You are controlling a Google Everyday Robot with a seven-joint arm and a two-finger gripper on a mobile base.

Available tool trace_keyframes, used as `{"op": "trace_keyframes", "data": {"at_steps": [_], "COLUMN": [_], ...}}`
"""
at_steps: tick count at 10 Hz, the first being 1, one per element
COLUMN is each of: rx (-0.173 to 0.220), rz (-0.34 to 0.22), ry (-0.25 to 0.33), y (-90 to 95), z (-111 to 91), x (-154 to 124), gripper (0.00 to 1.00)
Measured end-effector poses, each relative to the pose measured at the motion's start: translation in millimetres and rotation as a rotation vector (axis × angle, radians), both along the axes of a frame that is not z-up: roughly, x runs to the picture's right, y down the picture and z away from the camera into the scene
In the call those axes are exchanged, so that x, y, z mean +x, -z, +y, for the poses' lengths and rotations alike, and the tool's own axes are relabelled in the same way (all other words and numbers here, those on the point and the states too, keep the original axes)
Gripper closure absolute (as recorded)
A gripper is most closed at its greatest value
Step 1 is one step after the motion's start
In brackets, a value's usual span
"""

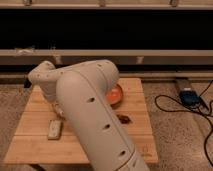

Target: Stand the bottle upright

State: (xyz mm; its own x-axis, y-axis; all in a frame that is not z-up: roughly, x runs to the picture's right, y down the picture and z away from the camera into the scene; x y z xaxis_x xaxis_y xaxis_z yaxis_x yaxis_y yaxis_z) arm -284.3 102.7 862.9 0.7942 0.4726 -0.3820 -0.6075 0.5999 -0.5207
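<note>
My white arm (92,115) rises from the bottom edge, bends above the wooden table (35,145) and reaches left to its wrist end (44,75). The gripper hangs below that end, over the left part of the table, hidden behind the arm. It is shut; what it touches does not show. The bottle is hidden from this view.
A flat pale packet (54,129) lies on the table's left front. An orange bowl (116,95) sits at the back right, partly behind the arm, with a small brown item (124,119) in front of it. A blue device (190,96) and black cables (175,107) lie on the floor to the right.
</note>
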Motion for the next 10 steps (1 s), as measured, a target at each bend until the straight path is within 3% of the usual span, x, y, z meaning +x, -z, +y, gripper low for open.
{"op": "trace_keyframes", "data": {"at_steps": [2, 5, 8, 10], "rx": [-0.014, -0.049, -0.091, -0.11], "rz": [-0.021, -0.042, -0.007, 0.027], "ry": [0.009, 0.029, 0.034, 0.023], "y": [8.7, 22.3, 27.8, 29.8], "z": [8.8, 25.0, 43.8, 53.0], "x": [12.2, 27.8, 58.2, 75.7], "gripper": [0.84, 0.52, 0.24, 0.2]}}
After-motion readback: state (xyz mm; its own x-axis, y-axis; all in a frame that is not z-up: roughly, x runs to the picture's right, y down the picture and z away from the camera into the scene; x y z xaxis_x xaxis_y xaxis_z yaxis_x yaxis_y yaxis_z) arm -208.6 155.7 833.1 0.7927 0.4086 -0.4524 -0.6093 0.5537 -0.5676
